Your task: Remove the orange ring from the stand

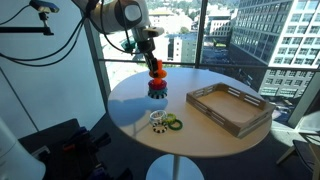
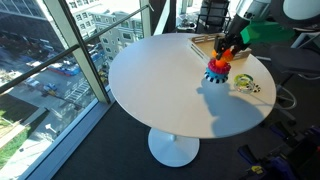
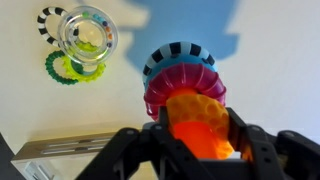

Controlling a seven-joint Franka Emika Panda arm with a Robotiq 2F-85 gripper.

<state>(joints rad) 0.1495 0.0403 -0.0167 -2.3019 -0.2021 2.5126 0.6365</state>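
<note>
Orange ring (image 3: 196,125) atop the stand (image 3: 175,53), between fingers (image 3: 262,155) clamped on its sides

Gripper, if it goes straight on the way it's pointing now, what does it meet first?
The orange ring, directly below the gripper and between its jaws; depth is unclear, so contact may already exist.

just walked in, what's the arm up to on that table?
The arm's gripper is down over the stand on the round table, straddling the orange ring at the top of the stack. Whether it is clamped yet is unclear; the ring looks not yet lifted off. A few loose rings and a beige tray sit nearby.
</note>
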